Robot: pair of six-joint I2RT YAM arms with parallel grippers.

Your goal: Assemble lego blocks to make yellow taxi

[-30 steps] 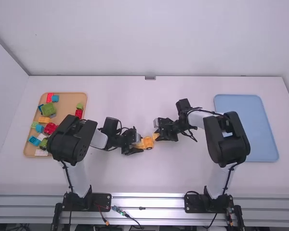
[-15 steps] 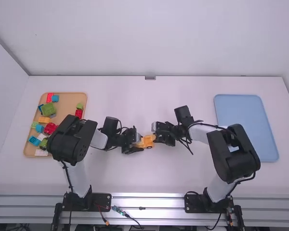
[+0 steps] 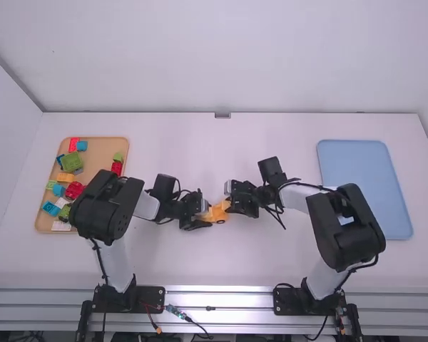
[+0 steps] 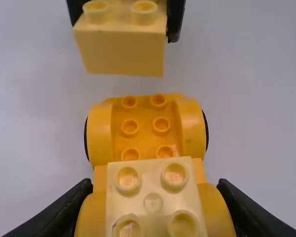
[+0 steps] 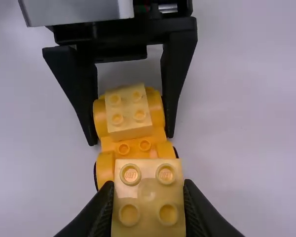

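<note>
The yellow car base [image 3: 217, 215] sits mid-table, my left gripper [image 3: 205, 216] at its left end and my right gripper [image 3: 231, 202] just to the right. In the left wrist view my left gripper [image 4: 155, 197] is shut on the rounded sides of the car base [image 4: 145, 123], and a pale yellow block [image 4: 153, 202] stands on that end. My right gripper [image 5: 148, 197] is shut on another pale yellow block [image 5: 148, 195], studs up. Seen from the left wrist, this held block [image 4: 121, 47] is beyond the studded far end of the base, apart from it.
An orange-brown tray [image 3: 94, 158] of loose coloured blocks lies at the left, partly behind the left arm. A blue tray [image 3: 364, 189] is at the right, behind the right arm's elbow. The two grippers are close together mid-table.
My right gripper has shifted slightly left and toward the camera with its block, while its elbow swung outward to the right. The left arm has stayed in place.
</note>
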